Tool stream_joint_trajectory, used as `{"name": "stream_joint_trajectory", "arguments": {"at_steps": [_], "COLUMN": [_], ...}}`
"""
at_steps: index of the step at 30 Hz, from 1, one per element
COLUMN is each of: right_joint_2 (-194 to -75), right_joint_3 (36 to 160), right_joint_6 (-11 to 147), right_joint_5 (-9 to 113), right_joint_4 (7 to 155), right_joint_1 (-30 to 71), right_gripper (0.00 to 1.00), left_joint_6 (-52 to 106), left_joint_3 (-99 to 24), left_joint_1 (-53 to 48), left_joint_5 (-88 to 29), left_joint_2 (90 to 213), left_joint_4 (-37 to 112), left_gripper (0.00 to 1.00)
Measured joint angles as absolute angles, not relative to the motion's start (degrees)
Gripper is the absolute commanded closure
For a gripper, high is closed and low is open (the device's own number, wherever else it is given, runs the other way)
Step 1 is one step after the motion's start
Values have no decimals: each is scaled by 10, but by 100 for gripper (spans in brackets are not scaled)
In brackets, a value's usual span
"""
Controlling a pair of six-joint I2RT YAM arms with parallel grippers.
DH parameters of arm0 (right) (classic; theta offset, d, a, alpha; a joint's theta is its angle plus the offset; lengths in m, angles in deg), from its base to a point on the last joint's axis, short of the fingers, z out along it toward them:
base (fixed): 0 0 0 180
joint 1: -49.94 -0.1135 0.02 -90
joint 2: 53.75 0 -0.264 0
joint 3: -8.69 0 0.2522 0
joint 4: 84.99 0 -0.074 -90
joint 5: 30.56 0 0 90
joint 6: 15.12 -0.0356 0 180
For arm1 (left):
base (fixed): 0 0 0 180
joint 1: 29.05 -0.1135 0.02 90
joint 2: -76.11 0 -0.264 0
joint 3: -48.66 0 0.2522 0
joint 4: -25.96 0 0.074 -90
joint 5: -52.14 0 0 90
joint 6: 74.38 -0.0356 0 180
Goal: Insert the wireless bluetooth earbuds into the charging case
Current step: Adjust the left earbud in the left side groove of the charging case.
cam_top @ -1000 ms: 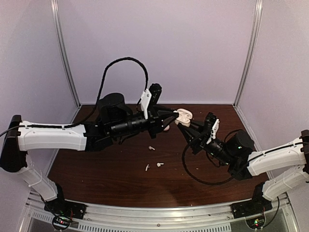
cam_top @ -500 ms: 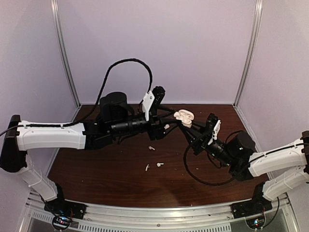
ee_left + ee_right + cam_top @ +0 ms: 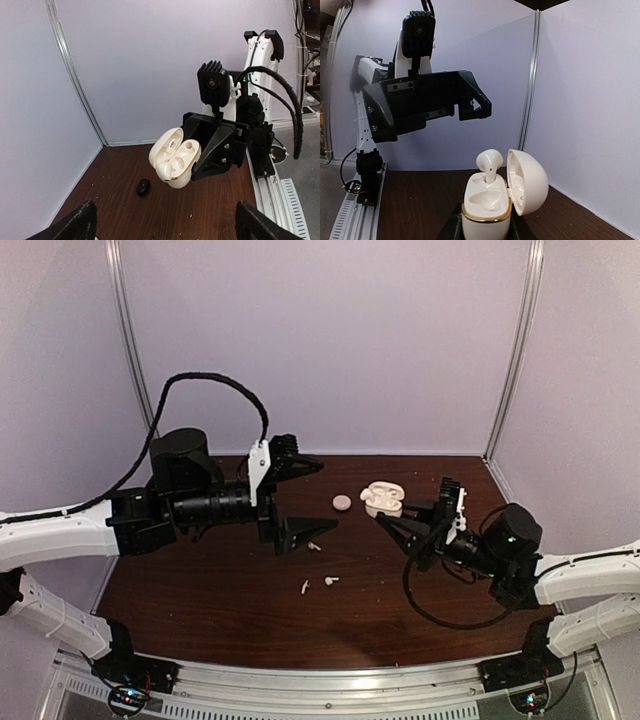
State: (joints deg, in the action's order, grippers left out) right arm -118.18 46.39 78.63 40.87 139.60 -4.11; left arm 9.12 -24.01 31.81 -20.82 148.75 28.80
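**Wireless bluetooth earbuds [image 3: 314, 546]: count, whereabouts, and the condition of my fingers**

1. Seated earbud [image 3: 489, 162]. One, whitish. It sits stem down in the far socket of the charging case [image 3: 486, 205], and its rounded head stands above the rim. The near socket is bare.

2. Loose whitish earbuds. Three, short-stemmed, lying on the brown surface [image 3: 200, 610] near its middle. In the top view the first appears close under the lower of my left fingers. The second earbud [image 3: 305, 587] and third earbud [image 3: 331, 581] lie close together, nearer the arm bases.

3. Black object [image 3: 143, 186]. One, small and rounded, on the surface. In the left wrist view it lies below the case and apart from it.

4. Charging case. Cream-white, with a gold band round the rim. The lid [image 3: 527, 182] is hinged open to one side. The case is held upright over the right rear part of the surface and appears raised off it.

5. Right fingers [image 3: 400, 523]. Clenched on the lower body of the case, one on each side.

6. Left fingers [image 3: 300, 532]. Released and spread wide, grasping nothing. They face the case from well apart, over the left half of the surface.

7. Round pinkish object [image 3: 342, 502]. One, flat on the surface between my two sets of fingers, near the case. I cannot tell what it is.
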Motion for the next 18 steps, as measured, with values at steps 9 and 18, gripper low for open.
{"name": "stream_joint_trajectory", "arguments": {"at_steps": [9,18], "right_joint_2": [-1168,-1190], "right_joint_3": [514,533], "right_joint_6": [745,708], "right_joint_5": [197,82], "right_joint_4": [1269,1244], "right_joint_1": [-23,-23], "right_gripper": [100,100], "left_joint_6": [-30,-77], "left_joint_3": [-230,-230], "left_joint_1": [318,318], "left_joint_5": [-164,-105], "left_joint_2": [1457,1468], "left_joint_4": [365,391], "left_gripper": [2,3]}}
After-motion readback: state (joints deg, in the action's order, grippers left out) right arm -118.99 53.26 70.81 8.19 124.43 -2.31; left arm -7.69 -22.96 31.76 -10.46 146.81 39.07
